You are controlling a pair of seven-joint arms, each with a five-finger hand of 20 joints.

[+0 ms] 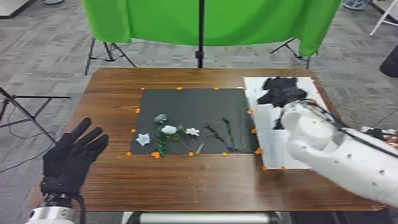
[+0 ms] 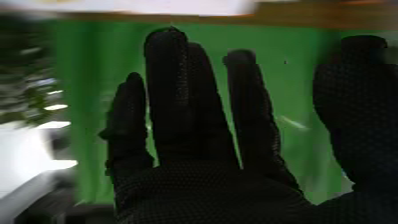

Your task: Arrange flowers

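Black mat (image 1: 184, 104) under the flowers (image 1: 169, 129), likely for easy picking; right of it, the right hand (image 1: 282, 93) is spread; left of it, the left hand (image 1: 67, 162), wide, probably leaves room.

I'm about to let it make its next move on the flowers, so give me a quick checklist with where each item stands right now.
1. Right hand free to grasp: ok, fingers straight, no flower seen in it.
2. Right hand over the flowers: not ok, it is over the white sheet.
3. Left hand away from the flowers: ok, open, left of the dark mat.
4. White rose-like flower on the dark mat: ok.
5. Pale star-shaped flower on the dark mat: ok, near its left edge.
6. Middle stems untangled: cannot tell, they lie close together.
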